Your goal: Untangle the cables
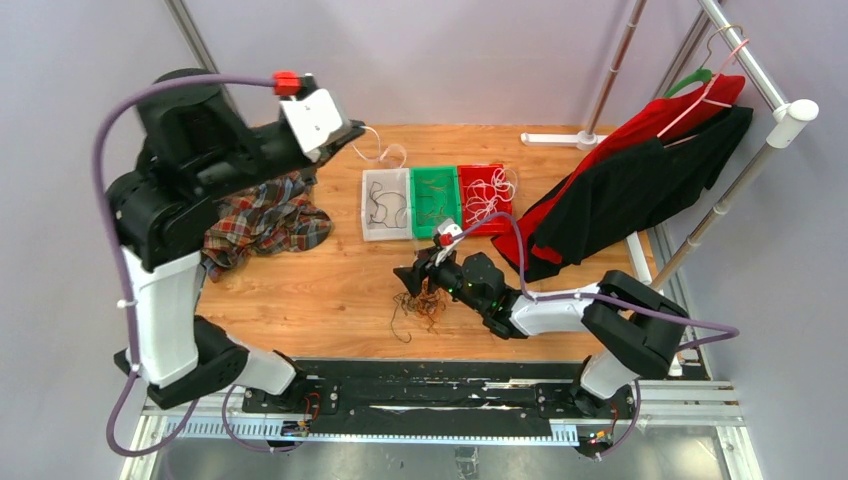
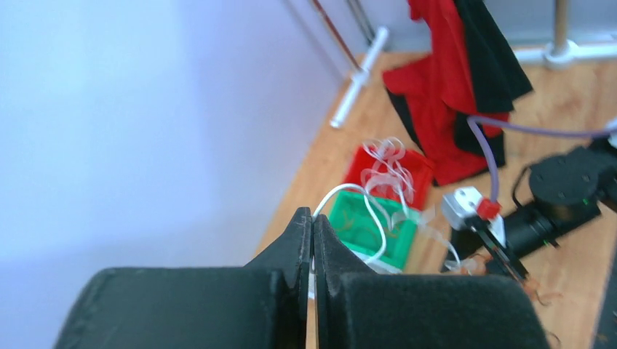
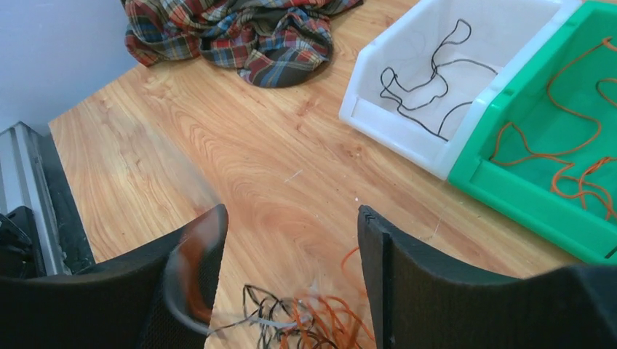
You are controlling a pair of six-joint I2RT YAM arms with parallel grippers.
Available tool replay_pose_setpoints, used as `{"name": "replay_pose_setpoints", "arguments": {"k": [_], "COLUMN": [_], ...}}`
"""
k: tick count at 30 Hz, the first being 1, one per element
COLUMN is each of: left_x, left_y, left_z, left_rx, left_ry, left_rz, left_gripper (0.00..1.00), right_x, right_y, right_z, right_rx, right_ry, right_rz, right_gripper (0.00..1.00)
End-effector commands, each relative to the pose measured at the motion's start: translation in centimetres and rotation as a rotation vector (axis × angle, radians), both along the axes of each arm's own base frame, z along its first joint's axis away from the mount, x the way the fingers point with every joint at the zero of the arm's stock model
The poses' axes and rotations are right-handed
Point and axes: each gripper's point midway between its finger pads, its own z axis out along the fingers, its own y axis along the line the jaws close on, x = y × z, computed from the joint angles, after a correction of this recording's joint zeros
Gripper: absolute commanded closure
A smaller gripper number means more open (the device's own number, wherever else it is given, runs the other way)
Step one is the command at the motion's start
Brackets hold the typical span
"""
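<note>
At the worktop's (image 1: 330,290) left edge, toward the far corner, a plaid cloth (image 1: 265,222) lies crumpled. From the cloth down to the near edge and the near-left corner the wood is bare, a broad open stretch.

The left tool (image 2: 313,222) is raised above the far-left part of the worktop, beside the wall. Its jaws are pressed together on a white cable (image 2: 342,189), which arcs out from the fingertips and drops toward the bins.

Three bins stand side by side along the far edge, touching wall to wall. The white bin (image 3: 393,134) is on the left and holds a black cable (image 3: 436,73). The green bin (image 3: 524,200) in the middle holds orange cables (image 3: 575,156). The red bin (image 2: 424,177) on the right holds white loops that spill over its rim. A strip of bare wood separates the bins from what lies nearer.

The heap of cables (image 1: 430,303), orange-brown and black strands knotted together, sits about midway between the left and right edges, closer to the near edge than to the far one. One dark strand trails off to its left.

The right tool (image 3: 291,218) hangs low over the heap. Its fingers (image 3: 196,269) are spread wide with nothing between them, and the tangle lies just below.

Past the right edge, red and black garments (image 1: 640,180) hang from a metal rail (image 1: 760,70) and drape onto the far-right part of the worktop, narrowing the room there.
</note>
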Motion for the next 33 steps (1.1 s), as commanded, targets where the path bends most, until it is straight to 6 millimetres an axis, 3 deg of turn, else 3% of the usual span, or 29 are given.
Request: {"name": "replay_pose_setpoints", "arguments": {"k": [1,6,10,14,16,20,24,33], "left_x": [-0.4,-2.1,-2.7,-3.6,-3.5,-1.7,0.6,7.0], "left_y": [2.2,6.0,8.8,10.7,10.7,7.6,4.5,-1.8], "left_z": [6.8,14.0,18.4,21.4,21.8,19.2,14.4,3.5], "left_rx": [-0.171,-0.377,-0.510,-0.611,-0.625,-0.528,-0.432,-0.283], "left_ry": [-0.226,-0.526,-0.639,-0.771,-0.769,-0.667,-0.540,-0.274], "left_rz": [0.095,0.220,0.332,0.392,0.394,0.306,0.234,0.168], "left_gripper": [1.00,1.00,1.00,0.99,0.99,1.00,1.00,1.00], "right_x": [-0.5,-1.8,-3.0,-4.0,-4.5,-4.9,-4.1,-1.1], "right_y": [0.4,0.3,0.0,-0.1,-0.2,-0.7,-2.4,-9.3], "right_z": [-1.2,-4.1,-6.4,-8.0,-8.4,-7.3,-4.6,0.3], "right_rx": [0.028,-0.012,-0.042,-0.062,-0.067,-0.032,-0.014,-0.038], "right_ry": [0.017,0.058,0.094,0.118,0.125,0.124,0.094,0.025], "right_rz": [0.004,0.019,0.010,0.005,0.005,-0.001,-0.070,-0.335], "right_gripper": [0.36,0.37,0.38,0.39,0.40,0.38,0.32,0.26]}}
